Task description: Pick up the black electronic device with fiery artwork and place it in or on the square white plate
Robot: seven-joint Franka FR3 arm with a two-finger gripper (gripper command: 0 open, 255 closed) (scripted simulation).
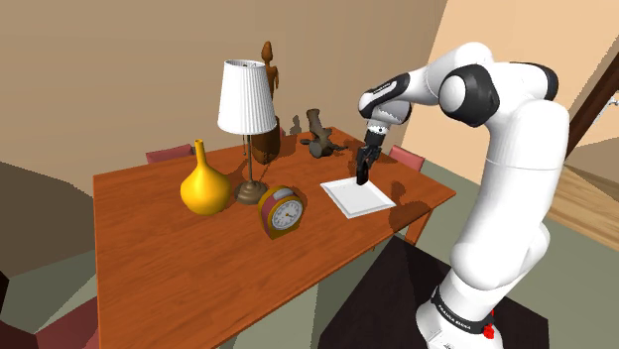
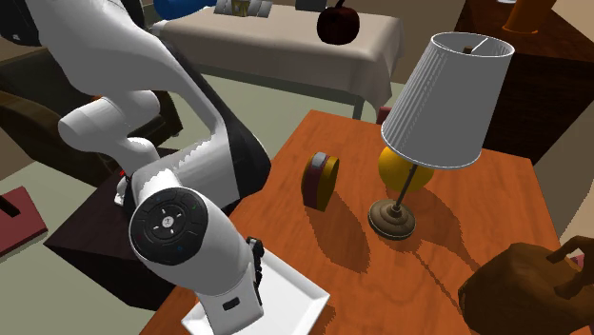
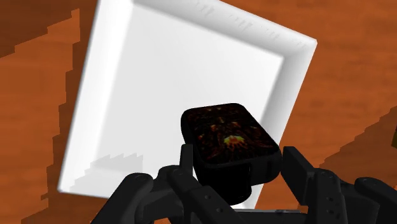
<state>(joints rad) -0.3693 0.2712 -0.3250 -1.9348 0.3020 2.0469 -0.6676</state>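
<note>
Black gripper [image 3: 234, 167], fingers clamped on the fiery-art device [image 3: 230, 141], hangs over the square white plate [image 3: 178, 83], near one rim. Shoulder view: bare wooden table [image 1: 198, 268] borders every plate edge; red clock [image 1: 283, 211] at plate's 9 o'clock, apart.

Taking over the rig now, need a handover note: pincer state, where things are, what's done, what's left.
Pincer: shut on the black device, with the fiery artwork facing the wrist camera.
Square white plate: flat on the wooden table, under the held device.
Done: the pick. The device is held over the plate, nearer one edge than the middle.
Left: lower it, open the pincer so the device rests on the plate, then pull back. Centring first would probably be safer.
</note>
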